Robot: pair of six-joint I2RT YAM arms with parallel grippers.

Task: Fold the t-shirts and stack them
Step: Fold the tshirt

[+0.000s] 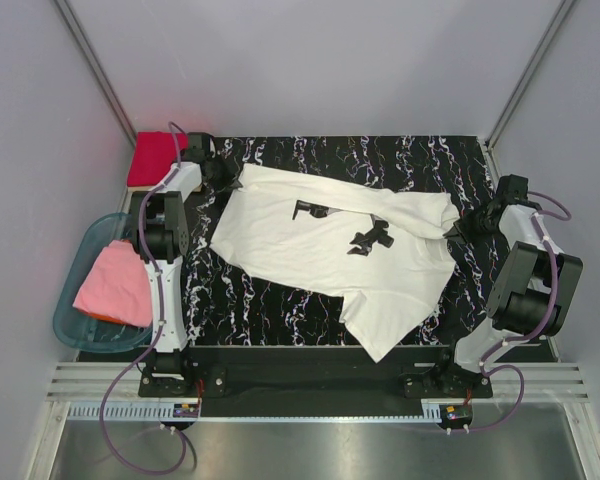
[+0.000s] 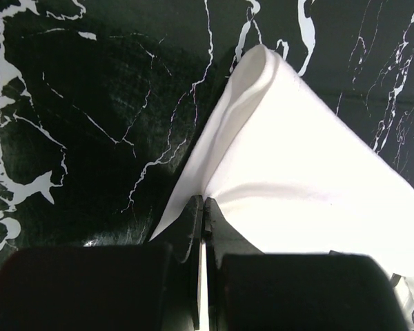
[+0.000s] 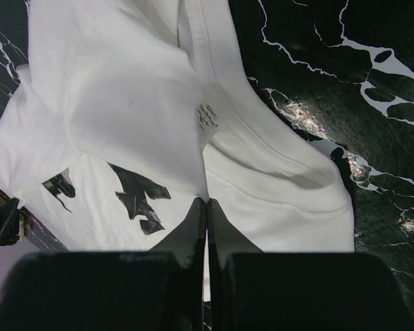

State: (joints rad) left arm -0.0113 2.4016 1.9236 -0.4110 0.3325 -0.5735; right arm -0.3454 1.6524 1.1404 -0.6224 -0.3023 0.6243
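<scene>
On the black, white-streaked mat (image 1: 265, 300) lies the white cloth t-shirt with black print (image 1: 320, 250), spread out but rumpled. My left end effector (image 2: 203, 207) pinches its far-left edge, and my right end effector (image 3: 206, 207) pinches cloth near the collar. The bright red t-shirt (image 1: 155, 155) sits at the mat's far-left corner. The pink t-shirt (image 1: 115, 285) rests in the translucent teal plastic tub (image 1: 70, 335).
</scene>
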